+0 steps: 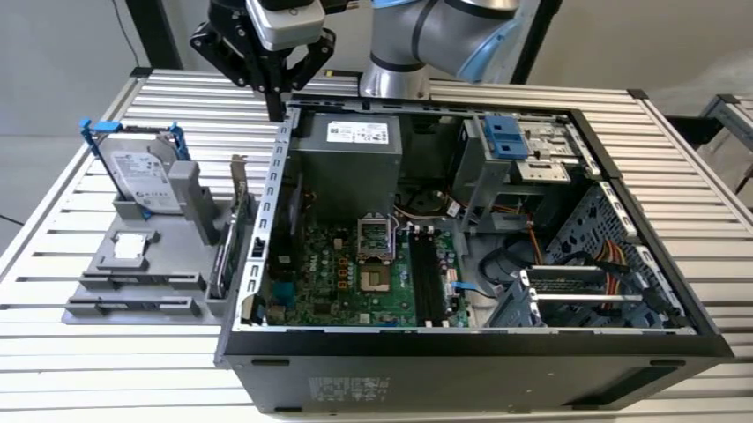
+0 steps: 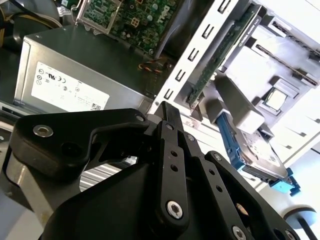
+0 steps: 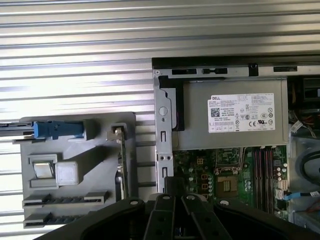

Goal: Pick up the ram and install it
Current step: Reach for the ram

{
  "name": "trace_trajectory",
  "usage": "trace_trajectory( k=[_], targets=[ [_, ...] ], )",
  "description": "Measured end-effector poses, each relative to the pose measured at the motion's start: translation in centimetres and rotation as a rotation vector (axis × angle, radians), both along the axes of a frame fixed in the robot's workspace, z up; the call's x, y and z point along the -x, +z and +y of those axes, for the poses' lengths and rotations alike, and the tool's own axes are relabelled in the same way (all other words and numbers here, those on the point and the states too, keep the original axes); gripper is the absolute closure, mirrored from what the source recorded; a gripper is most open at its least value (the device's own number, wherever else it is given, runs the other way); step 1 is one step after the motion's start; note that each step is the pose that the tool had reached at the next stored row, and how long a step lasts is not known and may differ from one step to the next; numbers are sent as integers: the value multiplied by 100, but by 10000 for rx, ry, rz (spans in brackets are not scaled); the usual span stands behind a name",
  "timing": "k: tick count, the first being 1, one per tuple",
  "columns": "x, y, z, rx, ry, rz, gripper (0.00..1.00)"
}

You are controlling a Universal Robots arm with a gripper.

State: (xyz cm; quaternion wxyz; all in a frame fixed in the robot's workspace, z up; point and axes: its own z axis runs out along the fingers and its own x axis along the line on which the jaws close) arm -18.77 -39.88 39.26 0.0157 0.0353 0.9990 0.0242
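The ram (image 1: 136,281) is a thin dark stick standing on edge in a slot of the grey holder (image 1: 94,264), at the exterior view's left. It is also seen in the first wrist view as the ram (image 3: 65,200) and in the second wrist view as the ram (image 2: 289,64). A similar dark strip (image 1: 130,305) sits in the slot beside it. My gripper (image 1: 280,88) hangs above the back left corner of the open computer case (image 1: 471,339), well away from the ram. Its black fingers (image 2: 167,114) are shut with nothing between them, as the gripper (image 3: 172,186) confirms.
The holder also carries a silver hard drive (image 1: 141,176) with blue rails, an upright card (image 1: 235,225) with a metal bracket and a small square chip (image 1: 132,248). Inside the case are the power supply (image 1: 353,150), the motherboard (image 1: 341,273) and black memory slots (image 1: 426,282).
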Motion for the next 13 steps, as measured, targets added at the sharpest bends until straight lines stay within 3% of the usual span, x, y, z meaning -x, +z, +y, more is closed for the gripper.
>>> trace_trajectory(
  k=[13],
  targets=[
    [77, 0, 0, 0, 0, 0, 100]
  ],
)
